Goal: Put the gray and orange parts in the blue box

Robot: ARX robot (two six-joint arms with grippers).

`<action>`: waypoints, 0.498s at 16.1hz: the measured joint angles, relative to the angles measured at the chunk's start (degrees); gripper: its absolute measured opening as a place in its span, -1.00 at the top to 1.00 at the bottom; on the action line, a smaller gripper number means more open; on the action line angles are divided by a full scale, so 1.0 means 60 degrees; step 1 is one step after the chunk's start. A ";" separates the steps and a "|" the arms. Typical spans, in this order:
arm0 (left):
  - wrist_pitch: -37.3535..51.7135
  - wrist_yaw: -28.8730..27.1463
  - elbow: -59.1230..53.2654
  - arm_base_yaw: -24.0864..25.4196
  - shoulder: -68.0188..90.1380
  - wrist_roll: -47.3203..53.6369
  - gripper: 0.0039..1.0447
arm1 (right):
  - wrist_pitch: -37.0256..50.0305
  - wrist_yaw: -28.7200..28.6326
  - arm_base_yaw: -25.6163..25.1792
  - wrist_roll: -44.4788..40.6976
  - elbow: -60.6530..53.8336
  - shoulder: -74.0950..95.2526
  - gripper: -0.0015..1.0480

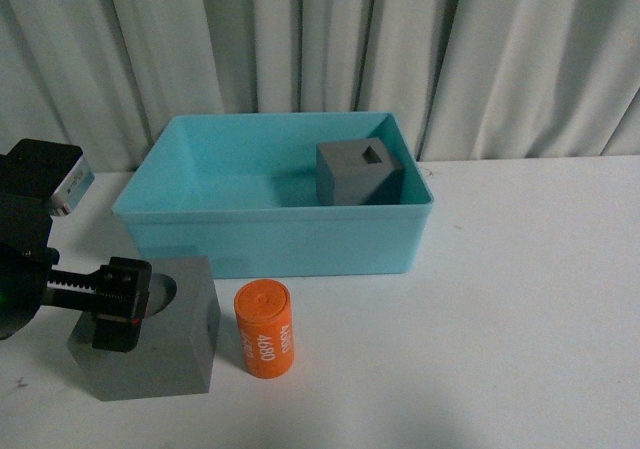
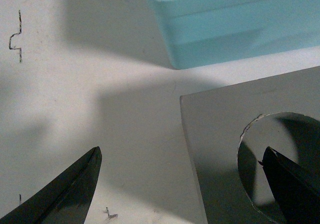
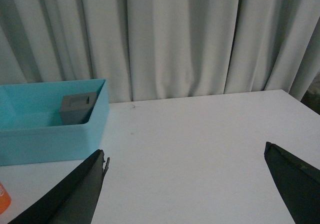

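Note:
A gray cube with a round recess [image 1: 170,344] sits on the white table in front of the blue box [image 1: 270,239]. My left gripper [image 1: 125,306] is open at the cube's left top edge. In the left wrist view one fingertip [image 2: 282,179] is over the round recess of the cube [image 2: 215,129] and the other [image 2: 80,184] is over bare table. The orange cylinder [image 1: 265,329] with white digits stands just right of this cube. A second gray cube with a rectangular recess [image 1: 357,172] lies inside the box at its back right. My right gripper [image 3: 185,150] is open over bare table, holding nothing.
A pale curtain [image 1: 400,49] hangs behind the table. The right wrist view shows the blue box [image 3: 50,139] with the cube [image 3: 77,108] inside, a sliver of the orange cylinder [image 3: 3,198], and white tabletop [image 3: 200,129] out to the far right corner.

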 joint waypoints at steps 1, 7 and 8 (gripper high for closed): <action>0.0029 0.0007 -0.0011 -0.0004 0.0022 -0.0004 -0.88 | 0.0000 0.0000 0.0000 0.0000 0.0000 0.0004 -0.87; 0.0073 0.0117 -0.0415 -0.0401 -0.0182 -0.0058 0.07 | 0.0000 0.0000 0.0000 0.0000 0.0000 0.0004 -0.87; 0.0055 0.0135 -0.0506 -0.0481 -0.0255 -0.0058 0.24 | 0.0000 0.0000 0.0000 0.0000 0.0000 0.0004 -0.87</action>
